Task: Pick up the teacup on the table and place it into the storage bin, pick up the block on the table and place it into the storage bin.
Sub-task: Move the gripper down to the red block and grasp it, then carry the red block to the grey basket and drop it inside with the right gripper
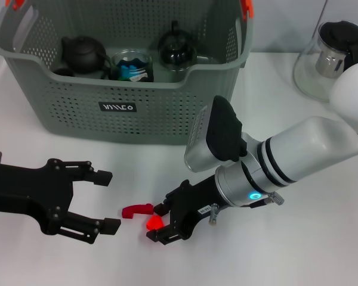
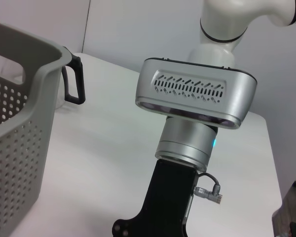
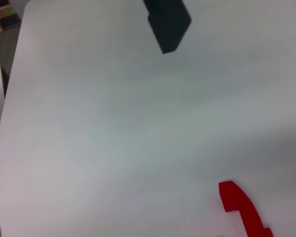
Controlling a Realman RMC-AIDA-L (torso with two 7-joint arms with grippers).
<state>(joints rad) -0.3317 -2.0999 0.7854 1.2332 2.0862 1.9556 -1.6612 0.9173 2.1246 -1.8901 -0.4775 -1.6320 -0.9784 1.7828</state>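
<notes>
The right gripper (image 1: 157, 221) reaches low across the white table (image 1: 298, 250), its fingers apart around the red block (image 1: 137, 210) lying there. The left gripper (image 1: 107, 201) hovers nearby, spread wide and empty, before the storage bin (image 1: 125, 107) holding teaware

Toward the back of the white table (image 1: 268, 262), the large grey-green perforated plastic storage bin (image 1: 131, 110); inside it, left to right, a dark round teapot (image 1: 83, 53), a glass teacup (image 1: 131, 65) and a second dark glass teapot (image 1: 176, 49). To the bin's right, at the far edge, a clear glass pitcher (image 1: 325, 56). In front of the bin, a small curved red block (image 1: 137, 210) on the table, between the left gripper (image 1: 104, 199) and the right gripper (image 1: 156, 223)
</notes>
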